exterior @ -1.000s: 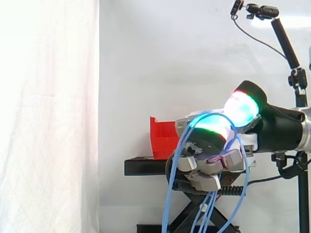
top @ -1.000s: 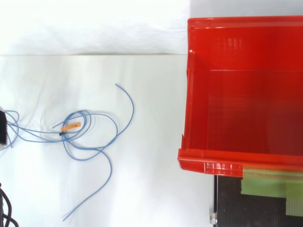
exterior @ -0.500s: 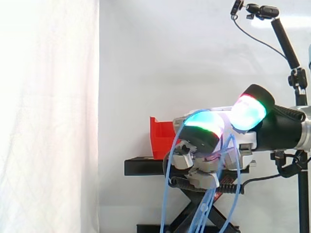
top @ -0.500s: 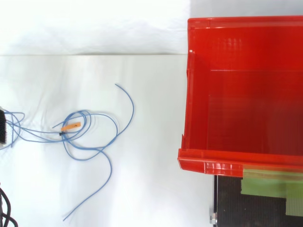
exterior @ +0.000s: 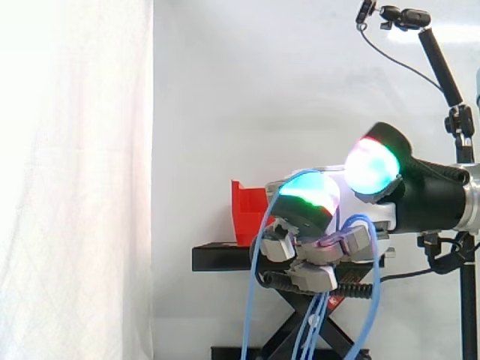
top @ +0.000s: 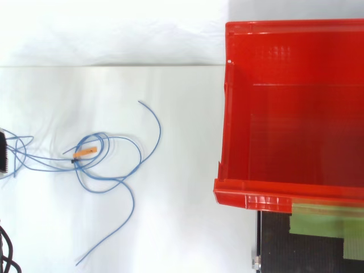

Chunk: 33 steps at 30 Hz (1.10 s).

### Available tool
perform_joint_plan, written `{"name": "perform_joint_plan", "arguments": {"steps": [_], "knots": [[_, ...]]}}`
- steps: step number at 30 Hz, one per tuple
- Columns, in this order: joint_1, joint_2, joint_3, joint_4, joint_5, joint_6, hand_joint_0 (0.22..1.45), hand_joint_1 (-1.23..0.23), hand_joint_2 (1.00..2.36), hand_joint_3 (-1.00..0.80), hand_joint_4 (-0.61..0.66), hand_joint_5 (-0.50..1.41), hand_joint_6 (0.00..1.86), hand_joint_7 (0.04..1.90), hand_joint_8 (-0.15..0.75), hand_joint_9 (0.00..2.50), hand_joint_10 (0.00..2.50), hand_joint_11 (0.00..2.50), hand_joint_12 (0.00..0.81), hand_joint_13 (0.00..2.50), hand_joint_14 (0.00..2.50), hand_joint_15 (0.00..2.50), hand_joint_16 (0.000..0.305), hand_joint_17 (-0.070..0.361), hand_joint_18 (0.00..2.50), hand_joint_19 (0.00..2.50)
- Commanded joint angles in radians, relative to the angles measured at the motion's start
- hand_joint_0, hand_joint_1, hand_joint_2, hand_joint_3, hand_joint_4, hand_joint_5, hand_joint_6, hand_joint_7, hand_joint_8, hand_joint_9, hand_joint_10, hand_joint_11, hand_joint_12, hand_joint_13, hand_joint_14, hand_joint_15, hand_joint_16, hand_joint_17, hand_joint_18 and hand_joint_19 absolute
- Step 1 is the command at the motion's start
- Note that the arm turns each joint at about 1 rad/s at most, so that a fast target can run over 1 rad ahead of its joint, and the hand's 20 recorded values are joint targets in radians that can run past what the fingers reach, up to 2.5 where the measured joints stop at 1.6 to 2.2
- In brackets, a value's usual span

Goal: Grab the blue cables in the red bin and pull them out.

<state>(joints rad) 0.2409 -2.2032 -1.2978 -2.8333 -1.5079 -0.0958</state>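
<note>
Blue cables (top: pixel 122 180) lie wholly outside the red bin (top: pixel 239 193), on the arm's side of it, clamped in the curled fingers of the hand (exterior: pixel 322 247) and hanging lengthwise straight below it.

Light is bright and even in both views. From the side, the curtain (exterior: pixel 75 187) at the left is washed out to plain white, and the backdrop (exterior: pixel 262 90) beside it is a duller grey-white. The pads (exterior: pixel 309 195) of the hand (exterior: pixel 324 255) glow cyan and green with red edges. From above, the white surface (top: pixel 182 227) has a soft sheen, the blue cables (top: pixel 121 181) cast hardly any shadow, and pale reflections band the red bin (top: pixel 250 199).
</note>
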Motion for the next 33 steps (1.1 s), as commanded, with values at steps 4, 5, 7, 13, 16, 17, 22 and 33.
{"name": "perform_joint_plan", "arguments": {"steps": [4,5,7,13,16,17,22,33], "knots": [[0.000,0.000,0.000,0.000,0.000,-0.003,0.65,-0.77,1.00,-1.00,0.23,0.54,0.83,0.47,0.253,0.75,0.02,0.86,0.395,0.95,0.99,1.35,0.057,0.129,0.83,1.06],[0.000,0.000,0.000,0.000,0.000,-0.003,0.65,-0.76,1.00,-1.00,0.23,0.55,0.83,0.47,0.253,0.75,0.02,0.86,0.391,0.95,1.00,1.35,0.057,0.129,0.83,1.06],[0.000,0.000,0.000,0.000,0.000,-0.003,0.64,-0.72,1.00,-1.00,0.23,0.60,0.77,0.51,0.255,0.77,0.02,0.83,0.397,0.95,1.03,1.31,0.058,0.131,0.84,1.06],[0.000,0.000,0.000,0.000,0.002,-0.003,0.62,-0.67,1.00,-1.00,0.23,0.74,0.67,0.57,0.254,0.80,0.02,0.79,0.400,0.96,1.06,1.28,0.058,0.131,0.85,1.07],[0.000,0.000,0.002,0.000,0.002,-0.003,0.62,-0.66,1.00,-1.00,0.22,0.80,0.64,0.59,0.246,0.81,0.02,0.76,0.397,0.97,1.05,1.27,0.058,0.130,0.85,1.06],[0.000,0.000,0.000,0.000,0.002,-0.003,0.62,-0.66,1.00,-1.00,0.22,0.81,0.63,0.59,0.243,0.81,0.02,0.75,0.401,0.97,1.05,1.27,0.057,0.129,0.85,1.07],[0.000,0.000,0.000,0.000,0.002,0.000,0.64,-0.70,1.00,-1.00,0.19,0.88,0.60,0.63,0.224,0.83,0.01,0.71,0.383,1.00,0.97,1.30,0.054,0.122,0.86,1.07],[0.000,-0.001,0.002,0.000,0.002,-0.005,0.79,-0.86,1.00,-1.00,0.13,0.92,0.59,0.69,0.171,0.83,0.02,0.64,0.322,1.03,0.70,1.49,0.044,0.099,0.81,1.10]]}}
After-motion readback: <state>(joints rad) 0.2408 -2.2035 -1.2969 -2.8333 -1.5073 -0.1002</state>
